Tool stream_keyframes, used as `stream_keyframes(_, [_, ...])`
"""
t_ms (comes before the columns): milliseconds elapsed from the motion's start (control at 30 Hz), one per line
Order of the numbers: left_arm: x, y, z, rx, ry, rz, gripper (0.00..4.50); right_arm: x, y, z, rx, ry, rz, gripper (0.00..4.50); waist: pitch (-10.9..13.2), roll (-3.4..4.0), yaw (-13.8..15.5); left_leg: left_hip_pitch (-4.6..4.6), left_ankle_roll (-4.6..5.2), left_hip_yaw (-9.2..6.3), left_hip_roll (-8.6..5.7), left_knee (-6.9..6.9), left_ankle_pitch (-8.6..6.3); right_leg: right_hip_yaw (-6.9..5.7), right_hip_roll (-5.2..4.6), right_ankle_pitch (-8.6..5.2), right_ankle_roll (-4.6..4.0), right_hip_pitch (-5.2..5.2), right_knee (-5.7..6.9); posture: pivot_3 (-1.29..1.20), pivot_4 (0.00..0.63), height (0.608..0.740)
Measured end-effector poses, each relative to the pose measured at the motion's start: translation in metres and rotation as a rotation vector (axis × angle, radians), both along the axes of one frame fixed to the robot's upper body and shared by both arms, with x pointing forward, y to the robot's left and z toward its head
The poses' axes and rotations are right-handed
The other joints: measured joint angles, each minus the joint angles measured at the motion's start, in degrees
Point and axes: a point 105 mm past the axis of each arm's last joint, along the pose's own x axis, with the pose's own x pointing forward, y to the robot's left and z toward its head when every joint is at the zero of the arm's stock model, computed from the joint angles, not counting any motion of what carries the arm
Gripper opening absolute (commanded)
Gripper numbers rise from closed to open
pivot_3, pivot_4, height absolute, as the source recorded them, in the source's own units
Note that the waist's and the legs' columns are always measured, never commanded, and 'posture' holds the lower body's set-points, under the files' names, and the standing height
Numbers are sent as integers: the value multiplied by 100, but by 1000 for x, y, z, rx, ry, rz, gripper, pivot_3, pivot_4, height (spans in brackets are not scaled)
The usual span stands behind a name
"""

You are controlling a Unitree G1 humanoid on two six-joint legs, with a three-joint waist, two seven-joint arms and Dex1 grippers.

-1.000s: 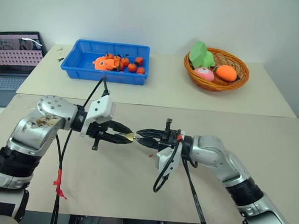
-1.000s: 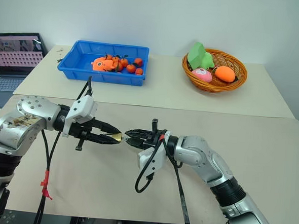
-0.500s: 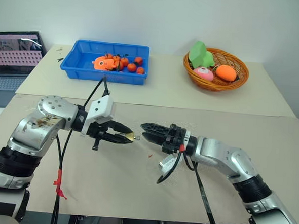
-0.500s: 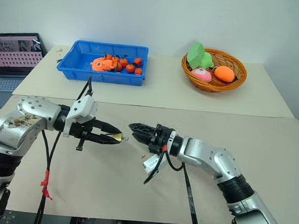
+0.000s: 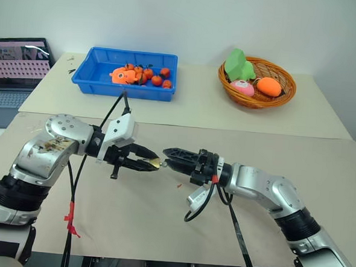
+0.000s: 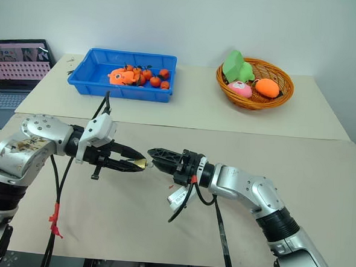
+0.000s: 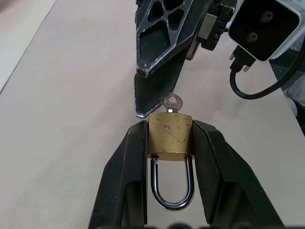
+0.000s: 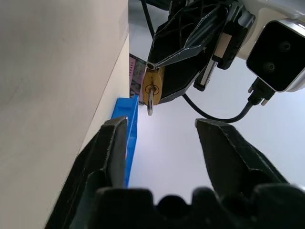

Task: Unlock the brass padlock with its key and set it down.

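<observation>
You have the brass padlock [image 7: 169, 136] pinched between the 2 black fingers of the left gripper [image 5: 150, 164], held up above the near table [image 5: 160, 229], roughly at its middle. In the left wrist view the lock's body sits squarely between the finger pads, its silver shackle [image 7: 172, 189] looping back toward the wrist and looking seated in the body. The key [image 7: 171, 102] sticks out of the lock's far end, pointing at the other arm.

Your right gripper [image 5: 168, 152] faces the left one from the right, tips just beside the key. Its fingers are spread apart with nothing between them; in the right wrist view the lock and key hang in the gap ahead of them.

On the far table you see a blue bin [image 5: 126, 73] on the left and a wicker basket [image 5: 257, 82] on the right.
</observation>
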Motion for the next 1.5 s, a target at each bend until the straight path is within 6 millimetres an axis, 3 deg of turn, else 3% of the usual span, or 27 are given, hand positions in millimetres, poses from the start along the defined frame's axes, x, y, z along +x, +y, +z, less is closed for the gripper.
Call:
stream_keyframes(67, [0, 0, 0, 0, -1, 2, 838, 0, 0, 0, -3, 0, -1, 4426, 0, 0, 1, 0, 0, 0, 0, 0, 0, 0, 0, 0, 0, 0, 0, 0, 150, 740])
stream_keyframes(300, [0, 0, 0, -1, -2, 4, 838, -4, 7, -9, -46, 28, 19, 4426, 0, 0, -1, 0, 0, 0, 0, 0, 0, 0, 0, 0, 0, 0, 0, 0, 150, 740])
stream_keyframes(567, [1, 0, 0, -1, -3, 6, 838, -13, 17, -6, -34, 24, 63, 4426, 0, 0, 1, 0, 0, 0, 0, 0, 0, 0, 0, 0, 0, 0, 1, 0, 150, 740])
stream_keyframes(1500, [1, 0, 0, 0, -4, 8, 838, -7, 21, -4, -58, 6, 72, 4426, 0, 0, 2, 0, 0, 0, 0, 0, 0, -1, 0, 0, 0, 0, 1, 0, 150, 740])
